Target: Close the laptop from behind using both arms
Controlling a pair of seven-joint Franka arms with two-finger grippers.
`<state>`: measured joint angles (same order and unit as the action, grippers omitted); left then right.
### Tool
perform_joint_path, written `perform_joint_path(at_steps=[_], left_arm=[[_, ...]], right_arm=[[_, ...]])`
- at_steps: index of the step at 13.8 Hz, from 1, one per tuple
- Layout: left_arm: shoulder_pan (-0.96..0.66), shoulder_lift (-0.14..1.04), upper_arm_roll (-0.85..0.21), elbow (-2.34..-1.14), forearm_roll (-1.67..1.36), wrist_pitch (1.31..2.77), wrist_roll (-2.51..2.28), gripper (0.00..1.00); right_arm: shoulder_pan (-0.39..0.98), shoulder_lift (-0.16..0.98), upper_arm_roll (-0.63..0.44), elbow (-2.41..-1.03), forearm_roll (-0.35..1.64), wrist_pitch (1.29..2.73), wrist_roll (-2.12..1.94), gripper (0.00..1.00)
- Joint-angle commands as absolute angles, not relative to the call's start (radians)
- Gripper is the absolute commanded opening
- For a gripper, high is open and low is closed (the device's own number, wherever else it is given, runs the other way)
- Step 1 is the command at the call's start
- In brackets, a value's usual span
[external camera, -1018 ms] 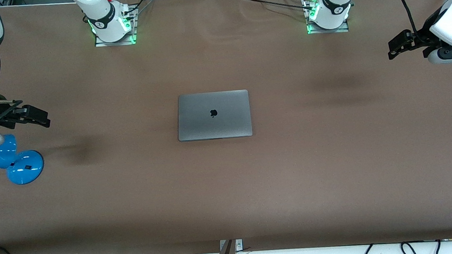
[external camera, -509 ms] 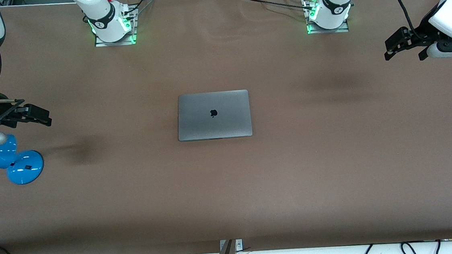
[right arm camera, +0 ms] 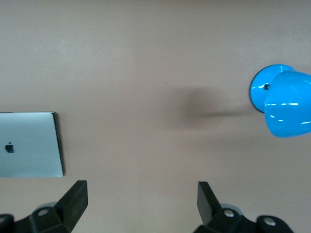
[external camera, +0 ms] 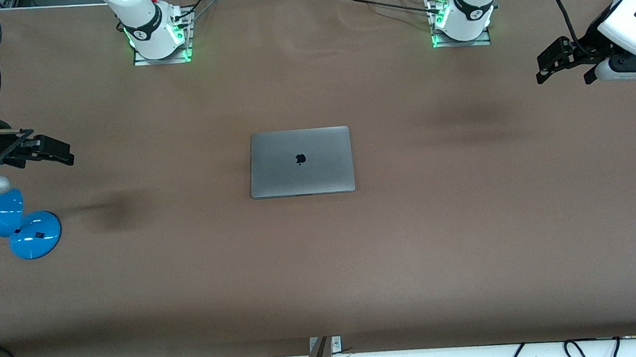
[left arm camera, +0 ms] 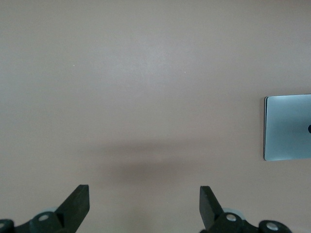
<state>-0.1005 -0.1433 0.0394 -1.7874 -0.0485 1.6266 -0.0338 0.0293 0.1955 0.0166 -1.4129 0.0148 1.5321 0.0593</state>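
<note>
While spread wide and holding nothing, left gripper (left arm camera: 144,206) and right gripper (right arm camera: 142,201) hang over bare brown table (external camera: 468,217), each at its own arm's end, well apart from one laptop (external camera: 301,162). Lies shut flat at table's middle, lid logo up. Cut off by frame edge in both wrist views; whole only from front. One blue stand (right arm camera: 283,98) under right arm, partly cropped everywhere.

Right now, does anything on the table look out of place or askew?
Nothing stands out. The laptop lies shut and flat mid-table, edges square to the table's. Both grippers are open and up over bare table at their own ends: left gripper, right gripper. A blue stand sits at the right arm's end.
</note>
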Motion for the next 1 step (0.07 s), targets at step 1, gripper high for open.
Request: perform_joint_path(at_steps=[1], left_arm=[[-0.091,-0.160,0.031,-1.799,-0.061,1.621,-0.040,1.00]], right_arm=[[0.012,0.175,0.029,-1.420,0.031,1.516,0.049,1.00]])
